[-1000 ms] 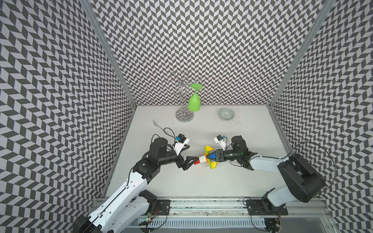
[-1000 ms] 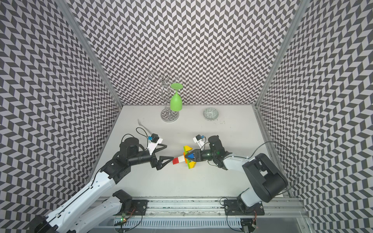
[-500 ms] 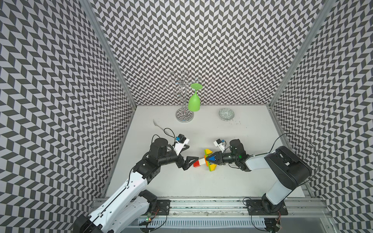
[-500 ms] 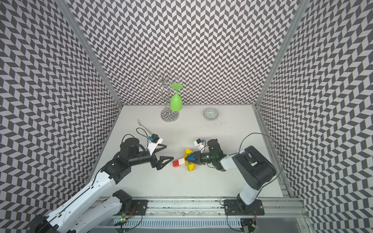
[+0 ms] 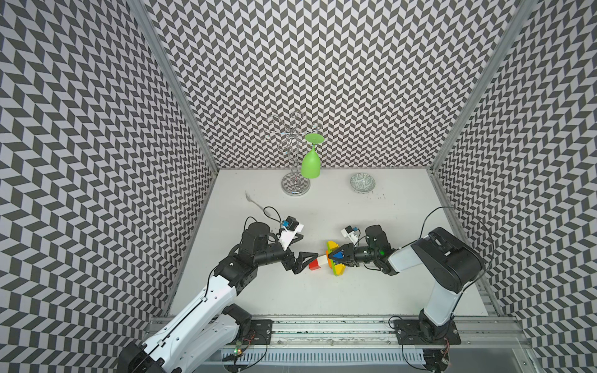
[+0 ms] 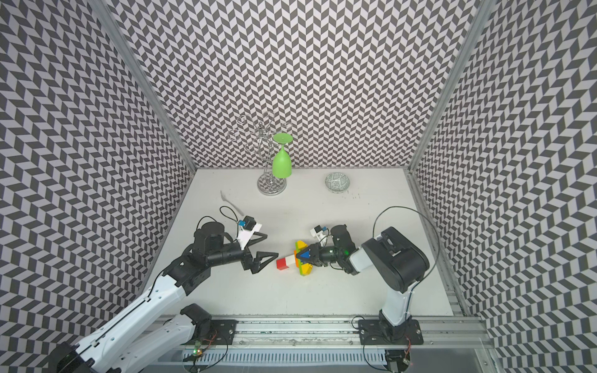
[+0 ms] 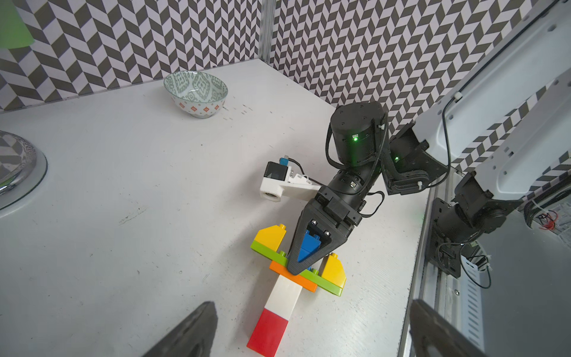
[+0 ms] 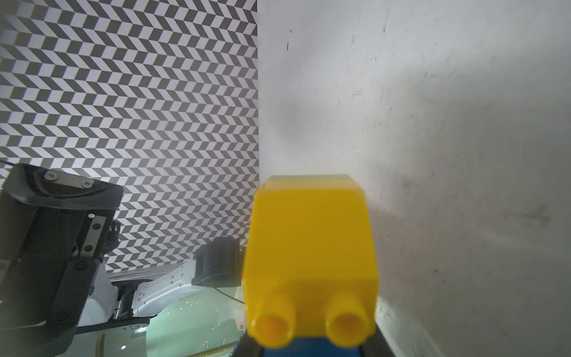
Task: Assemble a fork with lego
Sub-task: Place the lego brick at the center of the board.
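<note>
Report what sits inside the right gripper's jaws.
The blue prong of the fork, clamped between the fingers of the right gripper, shows through the finger's open frame. Its join to the orange crossbar is covered by the fingertip.

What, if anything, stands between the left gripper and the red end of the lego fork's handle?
Nothing visible. The left gripper, jaws open, faces the red brick at the end of the fork, only bare table between.

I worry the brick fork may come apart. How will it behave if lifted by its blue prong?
Probably stiff: the fork is hard plastic bricks pressed together. Likely light, being small beside the right gripper. Gripped only at the blue prong, the long red-and-white handle might lever a joint loose.
</note>
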Controlling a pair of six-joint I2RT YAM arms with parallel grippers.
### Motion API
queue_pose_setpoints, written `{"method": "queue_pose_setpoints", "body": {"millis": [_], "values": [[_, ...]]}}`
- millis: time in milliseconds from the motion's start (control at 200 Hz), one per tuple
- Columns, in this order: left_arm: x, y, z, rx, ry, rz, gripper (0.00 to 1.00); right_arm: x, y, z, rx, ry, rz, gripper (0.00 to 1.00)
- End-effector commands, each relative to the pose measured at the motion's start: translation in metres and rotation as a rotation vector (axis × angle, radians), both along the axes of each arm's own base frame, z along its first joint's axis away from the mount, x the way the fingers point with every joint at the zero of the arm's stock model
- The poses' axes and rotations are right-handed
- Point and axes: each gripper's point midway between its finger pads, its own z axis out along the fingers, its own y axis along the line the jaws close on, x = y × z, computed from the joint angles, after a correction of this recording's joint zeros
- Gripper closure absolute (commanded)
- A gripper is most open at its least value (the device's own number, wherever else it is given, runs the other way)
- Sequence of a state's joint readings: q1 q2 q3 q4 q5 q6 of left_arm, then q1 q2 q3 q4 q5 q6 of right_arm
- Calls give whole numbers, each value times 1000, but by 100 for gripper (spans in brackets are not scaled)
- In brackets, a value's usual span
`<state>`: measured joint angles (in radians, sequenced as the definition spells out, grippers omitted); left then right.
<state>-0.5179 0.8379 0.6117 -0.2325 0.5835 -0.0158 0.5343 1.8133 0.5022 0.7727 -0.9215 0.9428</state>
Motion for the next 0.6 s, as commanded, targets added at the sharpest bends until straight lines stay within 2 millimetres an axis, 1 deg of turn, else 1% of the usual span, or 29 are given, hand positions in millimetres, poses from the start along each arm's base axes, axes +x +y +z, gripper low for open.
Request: {"method": "queue_pose_setpoints", "body": {"millis": [0,130,280,426,596], "values": [[-1,-1,2,2,-31,-6,1,3,2,7,38,-31,-2,72],[0,0,2,6,-35,-1,1,4,2,6,33,-24,-12,61],[-1,0,2,8,-41,1,1,5,-1,6,21,-27,-33,45],[-1,0,2,10,-41,3,1,7,-2,6,9,-34,-47,34],[0,1,2,12,-44,9,1,10,-7,-2,-61,-28,-78,21]]}}
